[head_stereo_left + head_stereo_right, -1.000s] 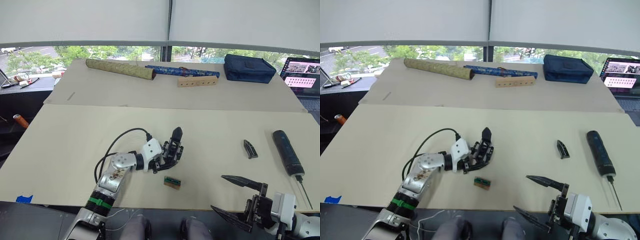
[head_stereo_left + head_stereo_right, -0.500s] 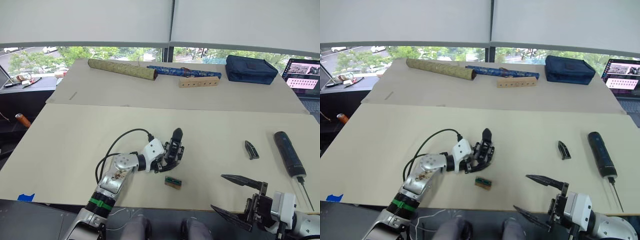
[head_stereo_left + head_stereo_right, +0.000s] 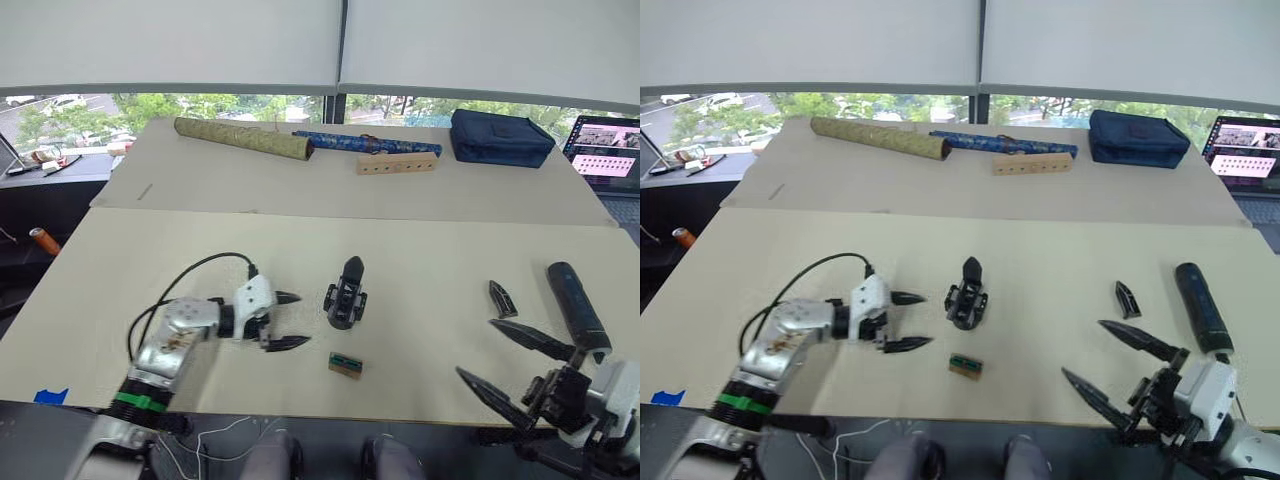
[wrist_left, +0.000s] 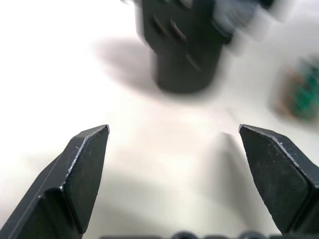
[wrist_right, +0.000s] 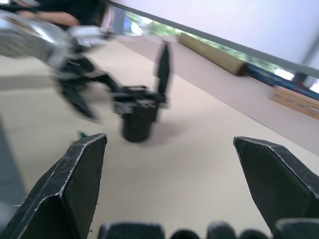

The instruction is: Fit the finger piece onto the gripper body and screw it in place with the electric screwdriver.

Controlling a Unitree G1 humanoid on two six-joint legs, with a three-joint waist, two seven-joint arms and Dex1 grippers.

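The gripper body (image 3: pixel 345 296), a black block with an upright pointed finger, stands alone mid-table; it also shows in the wrist views (image 4: pixel 185 42) (image 5: pixel 140 106). My left gripper (image 3: pixel 286 320) is open just left of it, apart from it, holding nothing. The finger piece (image 3: pixel 500 299), a small black wedge, lies flat at the right. Right of it lies the electric screwdriver (image 3: pixel 573 305), a dark cylinder. My right gripper (image 3: pixel 520 362) is open near the table's front right edge, a little in front of the finger piece, with nothing between its fingers.
A small wooden block with a green top (image 3: pixel 345 365) lies in front of the gripper body. On the far table rest a gold roll (image 3: pixel 241 138), a blue roll (image 3: pixel 365 143), a drilled wooden bar (image 3: pixel 397 162) and a navy pouch (image 3: pixel 502 137). A laptop (image 3: pixel 604 145) sits at the far right.
My left gripper has let go of the gripper body and drawn back to the left, open. My right gripper has moved forward and right, toward the finger piece and screwdriver.
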